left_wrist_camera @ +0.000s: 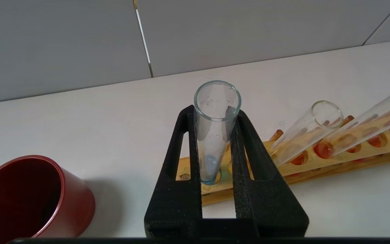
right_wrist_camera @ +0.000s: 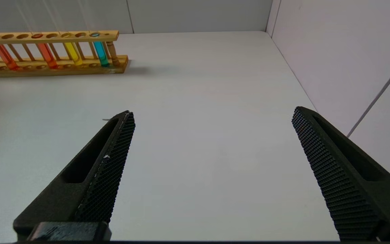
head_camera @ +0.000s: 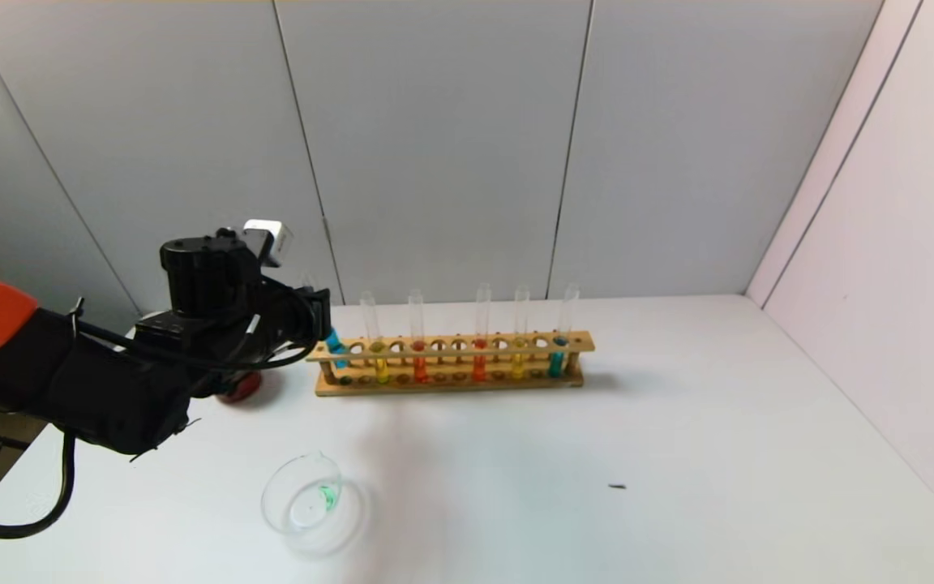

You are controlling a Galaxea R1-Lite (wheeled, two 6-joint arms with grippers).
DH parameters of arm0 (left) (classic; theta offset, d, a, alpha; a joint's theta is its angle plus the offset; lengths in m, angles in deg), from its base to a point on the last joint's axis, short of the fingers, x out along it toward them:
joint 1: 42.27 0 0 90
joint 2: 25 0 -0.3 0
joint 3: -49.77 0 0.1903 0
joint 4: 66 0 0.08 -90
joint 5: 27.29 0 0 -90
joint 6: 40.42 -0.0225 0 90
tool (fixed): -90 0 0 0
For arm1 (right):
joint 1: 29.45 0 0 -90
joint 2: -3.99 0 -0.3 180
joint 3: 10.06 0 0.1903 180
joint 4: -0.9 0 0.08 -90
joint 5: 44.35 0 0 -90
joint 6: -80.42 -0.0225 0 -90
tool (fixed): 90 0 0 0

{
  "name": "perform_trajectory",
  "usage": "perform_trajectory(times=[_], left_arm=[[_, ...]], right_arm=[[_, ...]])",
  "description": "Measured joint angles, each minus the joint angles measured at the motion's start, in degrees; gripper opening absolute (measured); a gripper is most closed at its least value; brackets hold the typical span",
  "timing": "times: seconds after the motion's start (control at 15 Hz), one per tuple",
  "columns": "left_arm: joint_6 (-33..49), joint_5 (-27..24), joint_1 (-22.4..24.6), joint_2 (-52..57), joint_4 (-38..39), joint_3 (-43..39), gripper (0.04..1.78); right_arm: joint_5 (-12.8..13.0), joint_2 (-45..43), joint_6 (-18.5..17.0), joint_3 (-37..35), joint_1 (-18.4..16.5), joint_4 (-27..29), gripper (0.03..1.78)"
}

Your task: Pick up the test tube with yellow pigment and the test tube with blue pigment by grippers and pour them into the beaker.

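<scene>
The left gripper [left_wrist_camera: 215, 135] is at the left end of the wooden rack [head_camera: 451, 367], near the back edge of the white counter [head_camera: 678, 454]. Its two black fingers [left_wrist_camera: 181, 162] are closed tight on the test tube with blue pigment [left_wrist_camera: 215, 128]. The tube stands between them with its open mouth up, and its round bottom — with a little blue in it — sits at the rack's end hole. From the head view the blue tip [head_camera: 335, 344] leans a bit by the rack's left end.

The test tube with yellow pigment [head_camera: 378, 357] stands in the rack, just right of the blue one. More tubes stand along the rack: two orange ones, a deeper yellow one, and a dark teal one at the right end.

The beaker [head_camera: 305, 495] sits near the front edge of the counter, left of the middle, well apart from the rack. It has a small green spot inside.

A dark red cup [left_wrist_camera: 32, 196] stands just left of the rack.

The right gripper [right_wrist_camera: 212, 169] hangs over the right side of the counter with its fingers wide open — nothing between them.
</scene>
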State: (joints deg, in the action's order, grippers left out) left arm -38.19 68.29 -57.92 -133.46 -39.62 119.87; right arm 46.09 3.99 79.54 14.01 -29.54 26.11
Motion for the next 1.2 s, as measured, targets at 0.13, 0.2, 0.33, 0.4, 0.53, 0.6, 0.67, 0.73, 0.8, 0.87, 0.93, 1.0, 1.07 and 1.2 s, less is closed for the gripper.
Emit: perform_trajectory(times=[0.13,0.2,0.33,0.4,0.53,0.6,0.67,0.73,0.8,0.87,0.93,1.0,1.07,1.2], left_arm=[[-0.1,0.3,0.0,1.6,-4.2,1.6,0.3],[-0.3,0.8,0.0,2.2,-6.1,2.5,0.3],[-1.5,1.4,-0.1,3.2,-8.9,4.4,0.3],[-2.1,1.5,-0.2,3.7,-10.5,5.5,0.3],[-2.3,1.8,-0.7,4.5,-13.7,7.8,0.3],[-2.4,1.9,-1.0,4.9,-15.1,9.0,0.3],[-2.4,2.1,-1.4,5.3,-16.9,10.0,0.3],[-2.5,2.6,-1.9,5.7,-18.0,11.0,0.3],[-2.6,3.1,-2.3,6.1,-18.9,12.0,0.3],[-2.8,3.6,-2.5,6.6,-20.1,13.2,0.3],[-2.9,3.8,-2.9,7.2,-21.6,14.3,0.3],[-2.9,3.9,-3.2,7.9,-22.8,15.0,0.3],[-2.9,3.9,-3.8,8.7,-24.2,15.5,0.3],[-2.9,4.5,-4.8,10.7,-26.6,16.0,0.3]], right_arm=[[0.0,0.0,0.0,0.0,0.0,0.0,1.7],[0.0,0.0,0.0,0.0,0.0,0.0,1.7],[0.0,0.0,0.0,0.0,0.0,0.0,1.7],[0.0,0.0,0.0,0.0,0.0,0.0,1.7],[0.0,0.0,0.0,0.0,0.0,0.0,1.7],[0.0,0.0,0.0,0.0,0.0,0.0,1.7],[0.0,0.0,0.0,0.0,0.0,0.0,1.7],[0.0,0.0,0.0,0.0,0.0,0.0,1.7],[0.0,0.0,0.0,0.0,0.0,0.0,1.7],[0.0,0.0,0.0,0.0,0.0,0.0,1.7],[0.0,0.0,0.0,0.0,0.0,0.0,1.7],[0.0,0.0,0.0,0.0,0.0,0.0,1.7],[0.0,0.0,0.0,0.0,0.0,0.0,1.7],[0.0,0.0,0.0,0.0,0.0,0.0,1.7]])
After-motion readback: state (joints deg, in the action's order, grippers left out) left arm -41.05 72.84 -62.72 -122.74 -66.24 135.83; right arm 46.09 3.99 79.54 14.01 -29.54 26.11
